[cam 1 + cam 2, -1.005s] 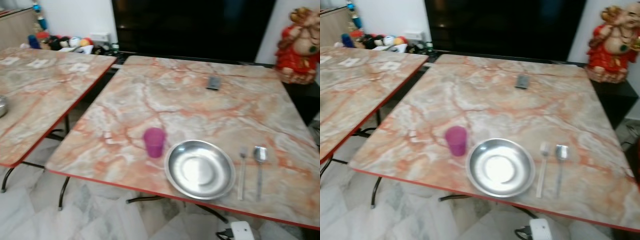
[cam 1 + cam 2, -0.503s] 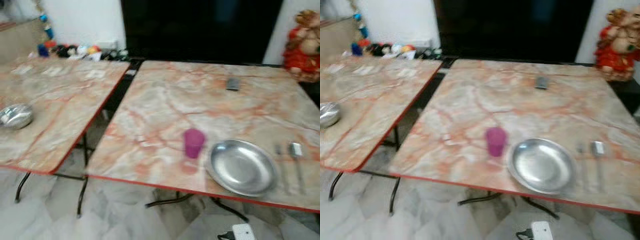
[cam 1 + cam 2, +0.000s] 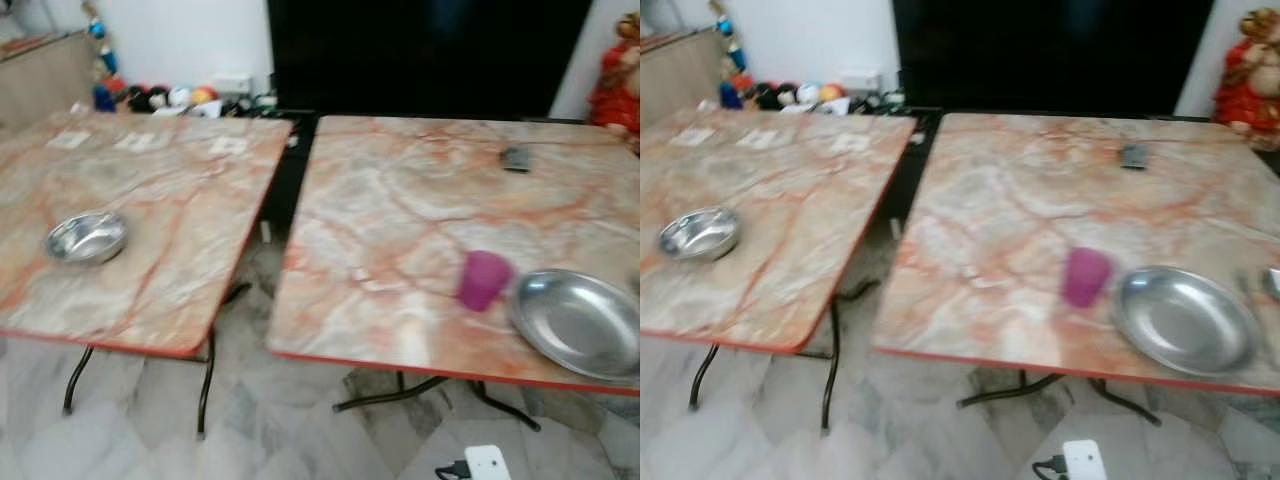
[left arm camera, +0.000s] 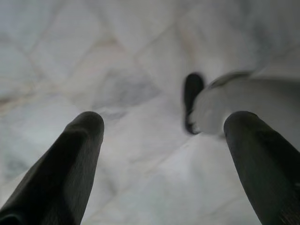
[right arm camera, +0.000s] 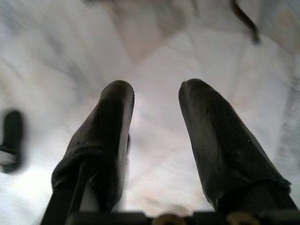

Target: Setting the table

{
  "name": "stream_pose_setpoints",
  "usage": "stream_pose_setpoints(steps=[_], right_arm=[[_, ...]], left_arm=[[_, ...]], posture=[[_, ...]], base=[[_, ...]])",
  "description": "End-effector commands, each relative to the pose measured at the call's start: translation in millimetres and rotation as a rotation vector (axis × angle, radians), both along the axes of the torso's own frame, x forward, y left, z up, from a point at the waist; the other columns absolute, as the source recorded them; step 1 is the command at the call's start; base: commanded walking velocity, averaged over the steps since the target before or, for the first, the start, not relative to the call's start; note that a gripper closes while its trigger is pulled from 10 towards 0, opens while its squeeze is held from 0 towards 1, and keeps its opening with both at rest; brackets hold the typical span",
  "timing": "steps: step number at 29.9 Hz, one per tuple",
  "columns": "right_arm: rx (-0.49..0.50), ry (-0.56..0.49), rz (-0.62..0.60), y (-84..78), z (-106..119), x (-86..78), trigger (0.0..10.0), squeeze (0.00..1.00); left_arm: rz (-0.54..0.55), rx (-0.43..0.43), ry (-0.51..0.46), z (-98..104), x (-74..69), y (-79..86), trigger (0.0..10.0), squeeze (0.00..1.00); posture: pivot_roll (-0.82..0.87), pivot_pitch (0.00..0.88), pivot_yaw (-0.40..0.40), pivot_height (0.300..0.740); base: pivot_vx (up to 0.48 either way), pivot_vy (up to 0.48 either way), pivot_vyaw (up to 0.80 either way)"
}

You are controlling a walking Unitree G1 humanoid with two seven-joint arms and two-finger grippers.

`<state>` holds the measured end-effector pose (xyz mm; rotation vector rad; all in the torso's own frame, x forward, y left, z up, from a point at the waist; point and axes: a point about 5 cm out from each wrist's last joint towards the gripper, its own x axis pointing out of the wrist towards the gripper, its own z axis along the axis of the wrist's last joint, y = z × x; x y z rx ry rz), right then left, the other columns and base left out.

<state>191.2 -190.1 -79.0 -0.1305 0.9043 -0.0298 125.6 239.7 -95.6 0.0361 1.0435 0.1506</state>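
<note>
This is a room in a home where people eat. Two folding tables with a pink marble look stand side by side on a pale marble floor. The right surface holds a steel plate and a purple cup. The left surface holds a small steel bowl. A big dark screen fills the back wall. Small toys and balls sit in the far corner. A red statue stands at the right. A white plug box is part of the robot's own gear.
</note>
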Motion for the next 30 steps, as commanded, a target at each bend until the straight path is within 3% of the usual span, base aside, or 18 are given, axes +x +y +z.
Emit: stream_pose_setpoints(steps=[1, 30], right_arm=[[-0.015, 0.012, -0.019, -9.7, -0.8, -4.4, 10.0, 0.0], [-0.013, 0.012, -0.011, -10.6, -0.4, -3.8, 10.0, 0.0]], left_arm=[[0.007, -0.01, 0.008, -1.4, -1.6, -3.0, 10.0, 0.0], [0.015, -0.013, 0.006, -1.9, -6.7, -0.1, 10.0, 0.0]], posture=[[0.03, 0.078, 0.004, 0.74], [0.03, 0.082, -0.002, 0.74]], base=[[0.0, 0.476, 0.0], [0.0, 0.466, 0.0]])
